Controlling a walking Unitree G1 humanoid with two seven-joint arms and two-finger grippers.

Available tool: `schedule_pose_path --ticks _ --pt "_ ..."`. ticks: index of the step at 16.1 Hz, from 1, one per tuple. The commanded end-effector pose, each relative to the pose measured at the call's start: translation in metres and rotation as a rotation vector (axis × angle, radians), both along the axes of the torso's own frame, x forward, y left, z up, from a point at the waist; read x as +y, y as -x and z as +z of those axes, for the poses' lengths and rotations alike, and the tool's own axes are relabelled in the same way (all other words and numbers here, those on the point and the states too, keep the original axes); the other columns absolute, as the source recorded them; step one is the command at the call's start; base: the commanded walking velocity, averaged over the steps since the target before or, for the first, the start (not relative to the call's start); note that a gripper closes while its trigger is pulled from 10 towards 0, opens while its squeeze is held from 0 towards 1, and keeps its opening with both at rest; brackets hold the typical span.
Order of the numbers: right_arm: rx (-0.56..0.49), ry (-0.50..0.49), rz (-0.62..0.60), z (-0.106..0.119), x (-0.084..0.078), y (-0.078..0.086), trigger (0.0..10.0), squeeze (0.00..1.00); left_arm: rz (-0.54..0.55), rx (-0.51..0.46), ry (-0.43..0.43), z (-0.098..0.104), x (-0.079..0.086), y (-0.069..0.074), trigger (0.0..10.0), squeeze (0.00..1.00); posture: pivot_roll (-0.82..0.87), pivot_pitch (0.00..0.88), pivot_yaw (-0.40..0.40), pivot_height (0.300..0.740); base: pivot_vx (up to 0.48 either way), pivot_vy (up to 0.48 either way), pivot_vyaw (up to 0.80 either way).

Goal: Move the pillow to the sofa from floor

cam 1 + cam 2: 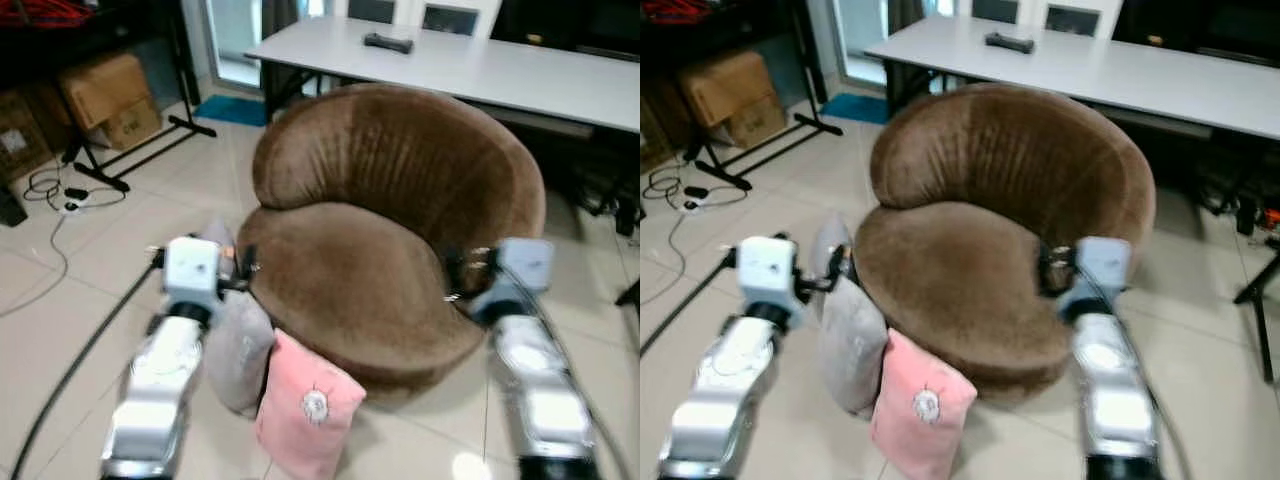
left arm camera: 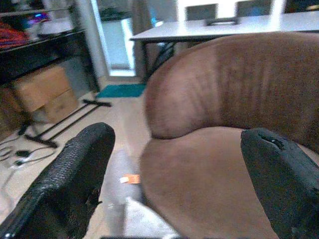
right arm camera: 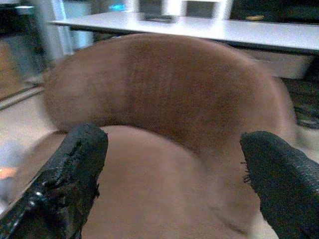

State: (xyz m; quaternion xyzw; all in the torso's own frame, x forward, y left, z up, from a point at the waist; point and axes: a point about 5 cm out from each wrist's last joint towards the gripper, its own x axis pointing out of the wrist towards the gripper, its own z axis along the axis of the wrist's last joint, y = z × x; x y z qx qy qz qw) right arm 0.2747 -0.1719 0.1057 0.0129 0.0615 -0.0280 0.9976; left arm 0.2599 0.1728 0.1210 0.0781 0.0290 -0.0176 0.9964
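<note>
Nearest you, three pillows still stand on the floor, leaning against the sofa's front: a pink pillow (image 1: 308, 410) and, touching it, a grey pillow (image 1: 238, 350), with a second grey one beyond. Any could be the one meant, and none is held.

The left gripper (image 2: 179, 184) has its fingers spread wide and empty, and it hangs above the nearer grey pillow, whose upper end sits just below and slightly ahead of the fingertips. The pink pillow lies lower, back toward you and inward of that gripper. The right gripper (image 3: 174, 184) is likewise spread wide and holds nothing. It hovers over the far side of the sofa (image 1: 390, 230) seat, well apart from all three pillows.

To do this step well, I judge you should drop the left wrist so the fingers straddle the nearer grey pillow's narrow top edge before you close. Take a deep bite, since soft filling will likely slip from a shallow pinch. Keep the right arm clear of the seat so the landing spot stays free.

Beyond the grippers the seat is bare, and past the backrest stands a white table (image 1: 520, 70).
</note>
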Motion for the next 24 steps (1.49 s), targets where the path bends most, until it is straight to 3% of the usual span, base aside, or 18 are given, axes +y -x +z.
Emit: schedule_pose_path --ticks 1,11,24 --pt "-0.016 0.010 -0.016 0.0041 -0.0082 -0.0009 10.0 0.00 -0.009 -0.018 -0.001 0.0037 -0.0043 -0.0023 10.0 0.00 -0.01 0.000 -0.017 0.740 0.307 0.000 0.00" --pt "0.002 -0.062 -0.009 -0.0011 -0.0088 -0.0023 10.0 0.00 -0.015 -0.018 0.003 0.0004 -0.0093 -0.0017 10.0 0.00 -0.01 0.000 -0.009 0.740 0.274 0.000 0.00" --pt "0.000 -0.052 -0.023 -0.0036 -0.0123 0.0013 10.0 0.00 -0.022 -0.052 -0.006 0.0021 -0.0107 -0.0001 10.0 0.00 -0.02 0.000 -0.007 0.595 0.000 0.000 0.00"
